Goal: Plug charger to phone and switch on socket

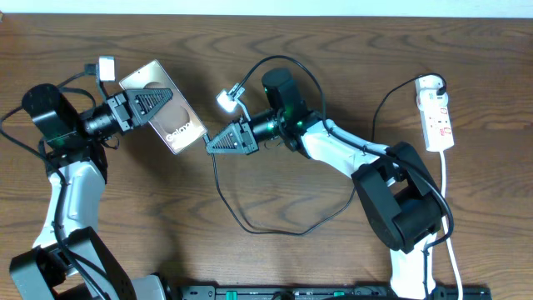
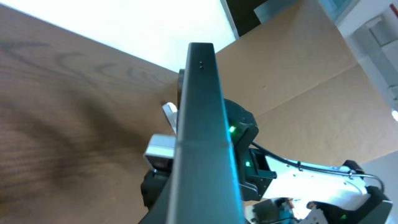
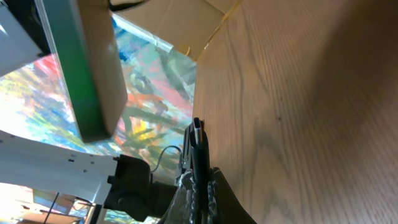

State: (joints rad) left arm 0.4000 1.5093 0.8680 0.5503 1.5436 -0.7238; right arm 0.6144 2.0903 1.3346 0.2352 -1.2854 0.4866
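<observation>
Under the left claw [image 1: 169,95], the phone's [image 1: 181,132] middle hides.

Overhead, even soft light leaves faint shadows on the table [image 1: 166,217] and a pale sheen on the phone [image 1: 181,127], while my left wrist view blows out white up top and blurs the phone's near edge.

left tool [image 1: 166,101] grips phone [image 1: 179,129], far left | right tool [image 1: 211,143] pinches charger [image 1: 250,229] tip just beside phone end | socket [image 1: 435,112] far right, tabletop [image 1: 350,42]
</observation>
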